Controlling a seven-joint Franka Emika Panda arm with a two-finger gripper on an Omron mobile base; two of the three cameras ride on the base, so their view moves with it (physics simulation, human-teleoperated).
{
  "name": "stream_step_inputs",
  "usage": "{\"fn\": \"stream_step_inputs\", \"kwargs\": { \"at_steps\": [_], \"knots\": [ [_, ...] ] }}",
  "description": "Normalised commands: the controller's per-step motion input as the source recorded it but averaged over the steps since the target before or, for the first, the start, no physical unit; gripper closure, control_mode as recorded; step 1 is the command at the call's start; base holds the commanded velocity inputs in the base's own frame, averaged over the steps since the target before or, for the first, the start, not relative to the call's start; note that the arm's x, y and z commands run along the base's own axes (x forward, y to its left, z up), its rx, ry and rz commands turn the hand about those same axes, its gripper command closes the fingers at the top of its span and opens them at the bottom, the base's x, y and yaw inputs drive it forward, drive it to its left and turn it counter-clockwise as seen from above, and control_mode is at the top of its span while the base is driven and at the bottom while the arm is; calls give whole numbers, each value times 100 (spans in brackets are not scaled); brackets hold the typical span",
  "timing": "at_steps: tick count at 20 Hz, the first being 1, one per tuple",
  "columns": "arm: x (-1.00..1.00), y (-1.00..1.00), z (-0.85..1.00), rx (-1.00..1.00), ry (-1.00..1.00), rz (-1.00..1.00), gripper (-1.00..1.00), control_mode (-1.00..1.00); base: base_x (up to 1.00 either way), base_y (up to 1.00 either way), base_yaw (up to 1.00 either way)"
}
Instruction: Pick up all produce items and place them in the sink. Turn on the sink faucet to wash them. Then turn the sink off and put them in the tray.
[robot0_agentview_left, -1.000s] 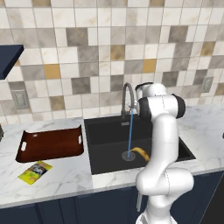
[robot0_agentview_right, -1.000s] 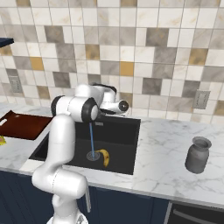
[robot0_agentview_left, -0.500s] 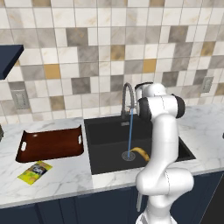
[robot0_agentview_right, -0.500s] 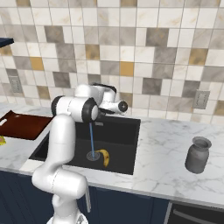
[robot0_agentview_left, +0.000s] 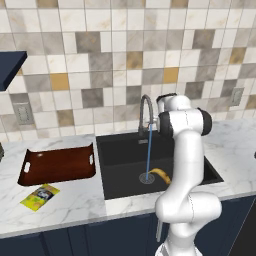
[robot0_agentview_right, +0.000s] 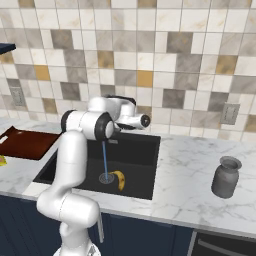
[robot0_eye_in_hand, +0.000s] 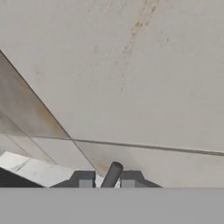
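Banana (robot0_agentview_left: 161, 174): lies on the black sink's (robot0_agentview_left: 120, 150) floor, just beside the round drain at its 3 o'clock in the left base view; curved, yellow-orange, in the near half of the basin.
Water: a thin blue stream falls straight from the spout onto the drain.
Tray (robot0_agentview_left: 57, 165): reddish-brown, on the marble at the sink's 9 o'clock, nothing in it; a yellow-green packet (robot0_agentview_left: 40, 195) lies just in front of it.
Faucet (robot0_agentview_left: 145, 112): grey gooseneck at the basin's 12 o'clock edge.
Gripper (robot0_eye_in_hand: 106, 183): fingers nearly together around a slim grey lever (robot0_eye_in_hand: 111, 175) between them, close to the tiled wall.
Jar (robot0_agentview_right: 226, 177): grey, on the counter well apart at 3 o'clock in the right base view.
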Motion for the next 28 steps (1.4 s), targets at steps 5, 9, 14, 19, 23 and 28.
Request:
{"fn": "stream_step_inputs", "kwargs": {
  "at_steps": [5,9,14,19,23,28],
  "knots": [
    [12,22,-14,0,-1,29,100,-100,0,0,0],
    [7,39,-16,0,0,27,100,-100,0,0,0],
    [9,62,-12,0,0,23,100,-100,0,0,0],
    [9,78,-6,0,0,21,100,-100,0,0,0],
    [5,83,-3,0,0,17,100,-100,0,0,0],
    [0,5,0,0,0,2,100,-100,0,0,0]
  ]
}}
